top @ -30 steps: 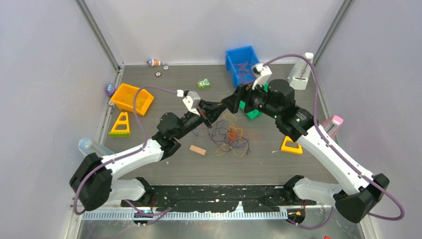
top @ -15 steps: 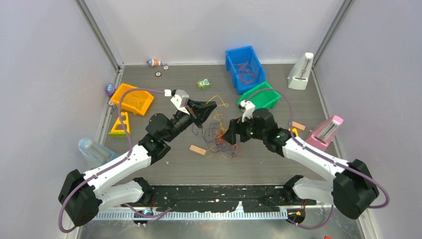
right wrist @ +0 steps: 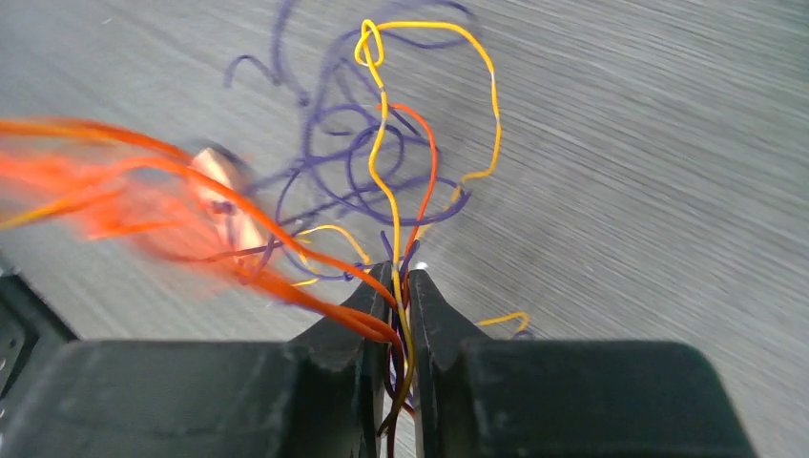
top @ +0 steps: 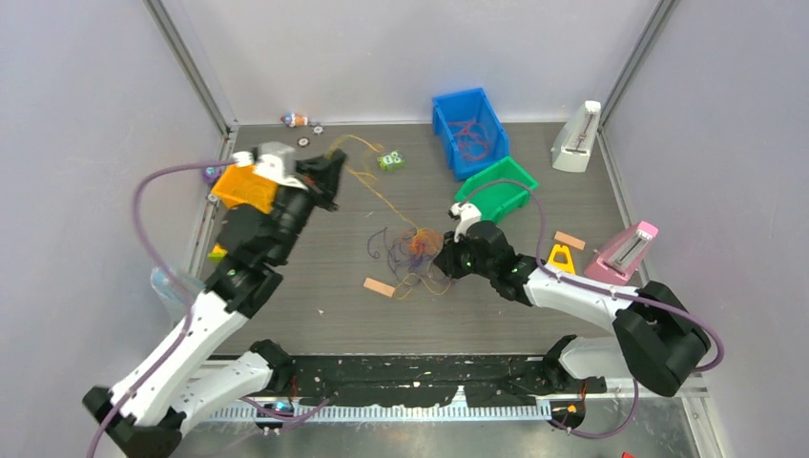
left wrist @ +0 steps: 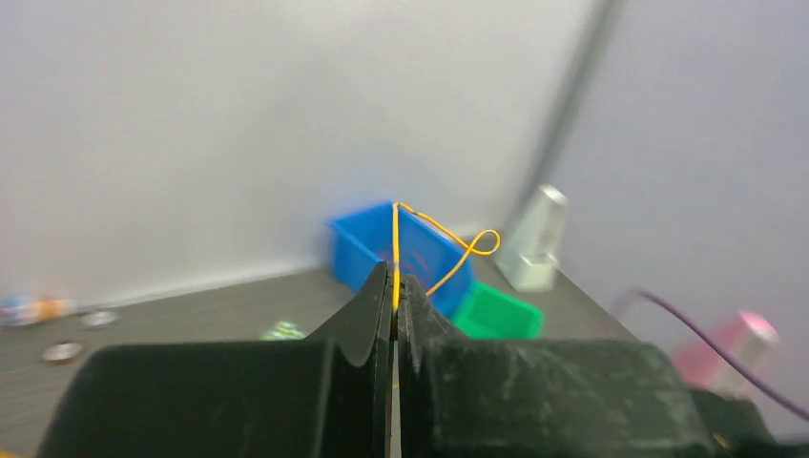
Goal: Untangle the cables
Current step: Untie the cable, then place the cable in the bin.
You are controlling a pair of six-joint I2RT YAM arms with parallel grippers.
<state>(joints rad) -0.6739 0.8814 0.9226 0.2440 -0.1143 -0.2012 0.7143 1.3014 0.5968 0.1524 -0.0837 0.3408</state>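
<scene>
My left arm (top: pixel 205 320) reaches long from its base, elbow raised, wrist high over the orange bin (top: pixel 240 191) well to the left of the blue bin (top: pixel 442 122); my left tool (top: pixel 332 170) points towards that blue bin, and in the left wrist view the tool (left wrist: pixel 394 286) is pinched closed on one yellow cable (left wrist: pixel 394 239), which stands up between the tips and curls into a small loop; seen from above, that yellow cable (top: pixel 367 181) runs slanting from the tool down to the heap.

My right arm (top: pixel 572 291) lies low, its forearm stretched leftward along the surface (top: pixel 324 320) on the near side of the blue bin, past the green bin (top: pixel 506 179); my right tool (top: pixel 442 256) points left and sits at the heap's edge; up close the tool (right wrist: pixel 401 286) is clamped on several strands, orange, yellow and purple, gathered between the tips.

The cables (top: pixel 408 250) lie as a loose tangle on the surface, nearer than the blue bin and a little to its left; in the right wrist view the cables (right wrist: pixel 382 162) fan out from my tool in purple coils and yellow and red loops; some orange strands are blurred.
</scene>
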